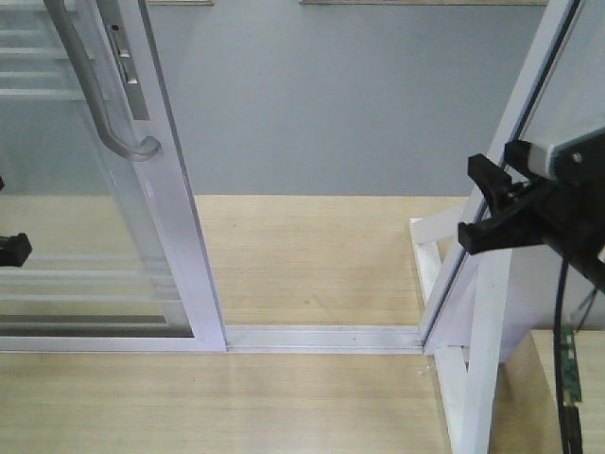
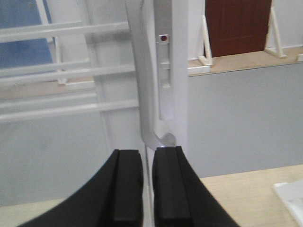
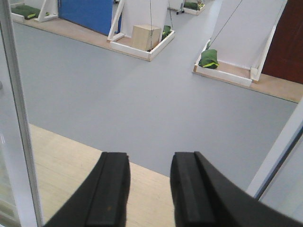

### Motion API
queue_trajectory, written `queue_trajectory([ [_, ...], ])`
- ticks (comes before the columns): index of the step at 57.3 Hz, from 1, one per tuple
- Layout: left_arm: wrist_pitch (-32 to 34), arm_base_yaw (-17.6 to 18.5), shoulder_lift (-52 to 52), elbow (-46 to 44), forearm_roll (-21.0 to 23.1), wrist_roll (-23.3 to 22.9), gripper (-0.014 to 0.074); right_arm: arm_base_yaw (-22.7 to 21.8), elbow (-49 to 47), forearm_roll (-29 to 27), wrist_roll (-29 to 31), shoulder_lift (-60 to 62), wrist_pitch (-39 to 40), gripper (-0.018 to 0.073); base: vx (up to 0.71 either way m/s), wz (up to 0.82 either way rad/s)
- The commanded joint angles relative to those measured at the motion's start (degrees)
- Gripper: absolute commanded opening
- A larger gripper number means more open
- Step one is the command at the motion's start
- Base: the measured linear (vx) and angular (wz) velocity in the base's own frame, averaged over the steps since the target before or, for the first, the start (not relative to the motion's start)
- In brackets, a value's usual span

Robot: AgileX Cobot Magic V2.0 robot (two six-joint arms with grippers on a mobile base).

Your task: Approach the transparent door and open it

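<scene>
transparent door [image 1: 90, 236] | clear glass, white frame, thin white horizontal bars | standing upright, slid aside leaving a gap over the floor track [image 1: 321, 337] | grey bar handle [image 1: 95, 85] curving at its lower end

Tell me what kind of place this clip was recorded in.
Probably an indoor test hall with mock-up sets rather than a real home. The transparent door stands in a freestanding frame on a wooden platform, white slanted braces prop up bare panels across the grey floor, and green sandbag-like weights sit at their bases.
</scene>
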State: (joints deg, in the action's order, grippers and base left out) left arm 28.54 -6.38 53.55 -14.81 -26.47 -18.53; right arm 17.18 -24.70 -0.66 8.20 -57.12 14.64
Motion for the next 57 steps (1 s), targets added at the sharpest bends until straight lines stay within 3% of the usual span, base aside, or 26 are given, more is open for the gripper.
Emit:
queue_trajectory([
  [1,3.5,0.2,-4.2,0.9,-4.9,-6.2,0.0233,-0.2,1.9,0.0,-0.1,6.9,2.8,0.0272,0.00,0.00],
  [10,4.0,0.2,-11.0,4.5,-17.0,-17.7,0.0227,-0.2,6.1,0.0,-0.3,16.7,-2.1,0.0151,0.00,0.00],
  [18,4.0,0.2,-16.1,5.7,-26.2,-28.4,0.0135,-0.2,8.5,0.0,-0.3,24.4,-5.6,-0.0015,0.00,0.00],
  [27,4.0,0.2,-19.2,5.7,-36.6,-38.1,-0.0010,-0.2,10.1,0.0,-0.5,29.3,-8.0,-0.0010,0.00,0.00],
  [29,4.0,0.2,-19.6,5.7,-38.1,-39.6,-0.0009,-0.2,10.2,0.0,-0.5,29.9,-8.0,-0.0010,0.00,0.00],
  [41,5.2,1.5,-19.6,5.7,-39.6,-40.9,-0.0006,-0.2,10.2,0.0,-0.5,30.0,-10.5,-0.0008,0.00,0.00],
  [57,19.3,1.5,-19.6,5.7,-39.6,-40.9,-0.0006,-0.2,10.2,0.0,-0.5,30.0,-11.0,-0.0008,0.00,0.00],
])
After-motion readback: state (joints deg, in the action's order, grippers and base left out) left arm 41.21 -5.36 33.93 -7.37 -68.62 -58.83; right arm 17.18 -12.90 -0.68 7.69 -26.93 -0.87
